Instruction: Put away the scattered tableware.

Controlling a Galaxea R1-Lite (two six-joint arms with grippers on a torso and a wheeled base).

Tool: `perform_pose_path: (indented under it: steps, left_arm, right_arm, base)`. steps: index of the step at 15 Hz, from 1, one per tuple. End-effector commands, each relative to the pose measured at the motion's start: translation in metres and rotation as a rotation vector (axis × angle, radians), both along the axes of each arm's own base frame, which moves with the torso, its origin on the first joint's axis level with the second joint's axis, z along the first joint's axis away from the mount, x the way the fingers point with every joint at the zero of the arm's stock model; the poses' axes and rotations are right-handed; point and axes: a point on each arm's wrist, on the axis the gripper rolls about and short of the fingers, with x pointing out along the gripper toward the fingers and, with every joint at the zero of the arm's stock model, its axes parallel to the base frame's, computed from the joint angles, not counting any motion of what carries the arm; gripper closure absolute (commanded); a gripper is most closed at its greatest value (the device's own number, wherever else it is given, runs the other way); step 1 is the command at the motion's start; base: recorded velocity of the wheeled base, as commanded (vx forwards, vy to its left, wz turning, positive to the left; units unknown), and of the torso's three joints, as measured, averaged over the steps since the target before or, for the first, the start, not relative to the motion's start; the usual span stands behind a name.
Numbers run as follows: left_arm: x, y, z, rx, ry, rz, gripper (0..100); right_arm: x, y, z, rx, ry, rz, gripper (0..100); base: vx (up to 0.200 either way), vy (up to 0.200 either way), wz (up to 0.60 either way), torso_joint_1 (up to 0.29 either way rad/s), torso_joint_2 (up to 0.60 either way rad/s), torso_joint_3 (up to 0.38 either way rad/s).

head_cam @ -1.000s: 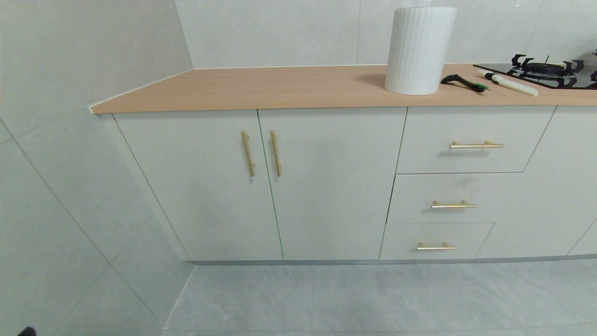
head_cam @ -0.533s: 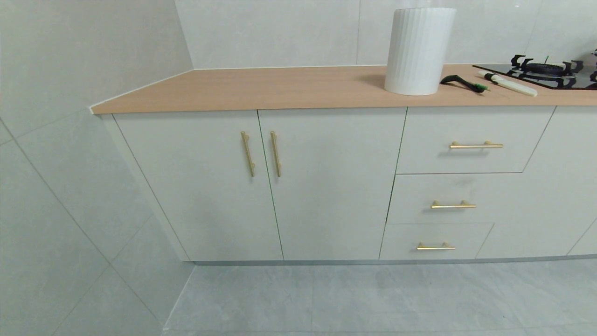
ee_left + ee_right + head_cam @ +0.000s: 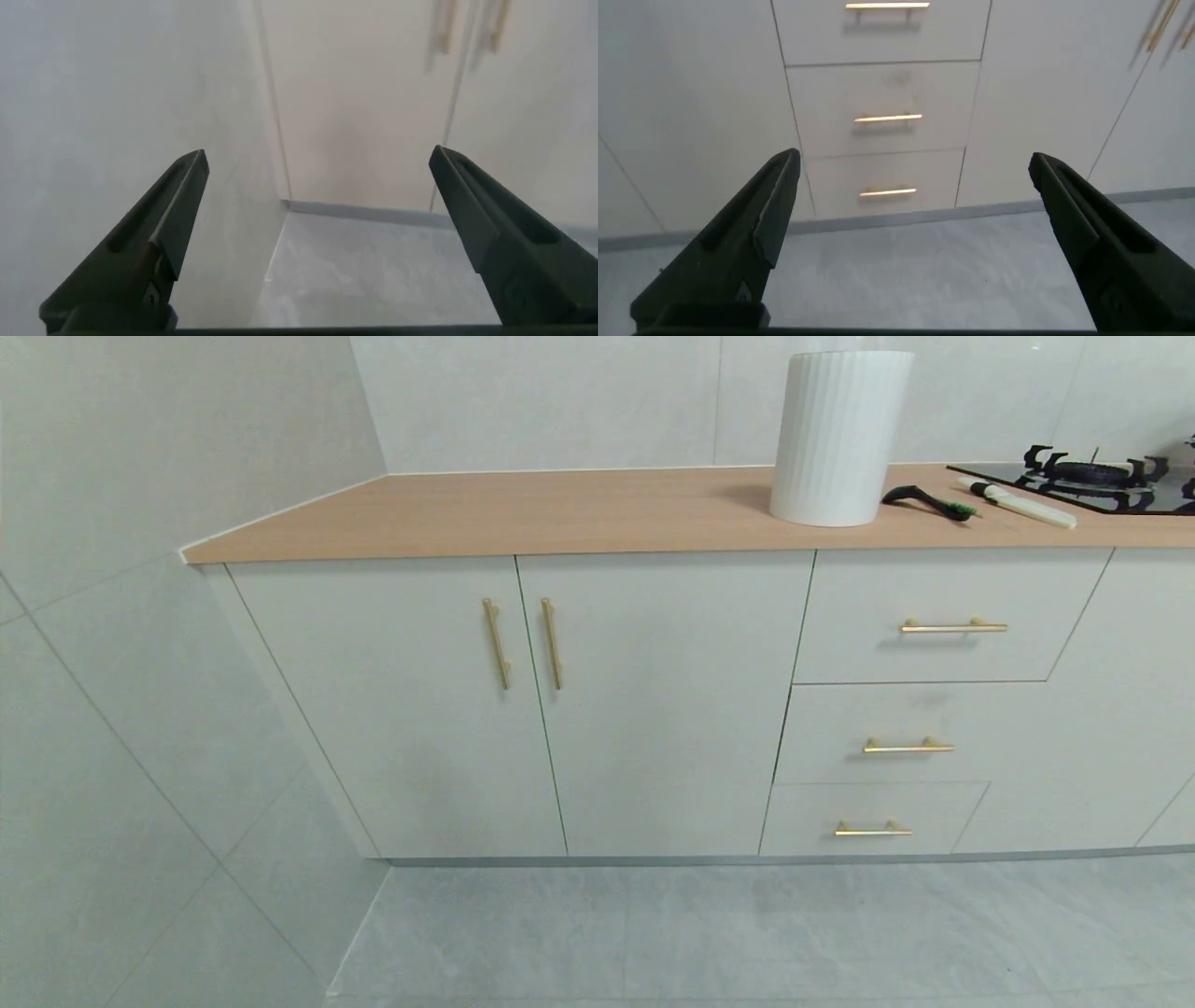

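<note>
From my console, the tableware I can make out lies on the bench, all just beside the tall white ribbed container. A black-handled utensil with a green tip lies flat on the wood, right next to the container's base, on the side toward the hob. A slim white utensil with a dark end lies a little farther from the container, at the hob's edge. The two pieces lie near each other but apart. I cannot tell just what kind of utensil either one is.

The left gripper hangs low, well below the container. Its dark fingers are spread wide with nothing between them, and it faces the floor where the cabinet meets the side wall. The right gripper is also low. Its fingers are spread wide around nothing, and it faces the stack of three drawers that sits below the container.

A long run of wood top stretches from the container to the corner where the two walls meet. The bench's front edge runs straight, directly above the double doors and the drawers, all of them closed. Tiled floor spreads in front of the cabinet, and the side wall closes it in on the side away from the hob.
</note>
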Motion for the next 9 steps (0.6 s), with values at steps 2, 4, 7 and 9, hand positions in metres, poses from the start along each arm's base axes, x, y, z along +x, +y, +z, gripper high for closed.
perform_pose_path:
  steps: [2, 4, 7, 9]
  left_arm:
    - [0.0050, -0.0021, -0.0142, -0.038, 0.033, -0.099, 0]
    - [0.0053, -0.0042, -0.0200, -0.065, 0.091, -0.195, 0]
    - [0.0053, -0.0043, -0.0193, -0.033, 0.088, -0.203, 0]
    - [0.0053, -0.0043, -0.0192, -0.048, 0.085, -0.202, 0]
  right_arm:
    - [0.0013, 0.0011, -0.0059, 0.011, 0.050, 0.055, 0]
    - [0.0013, 0.0029, -0.0112, 0.022, 0.106, 0.136, 0]
    - [0.0015, 0.0031, -0.0106, 0.021, 0.095, 0.144, 0]
    - [0.0014, 0.0032, -0.0107, 0.018, 0.094, 0.145, 0]
  base:
    - [0.000, 0.000, 0.00, 0.000, 0.00, 0.000]
    - [0.000, 0.000, 0.00, 0.000, 0.00, 0.000]
    - [0.000, 0.000, 0.00, 0.000, 0.00, 0.000]
    - [0.000, 0.000, 0.00, 0.000, 0.00, 0.000]
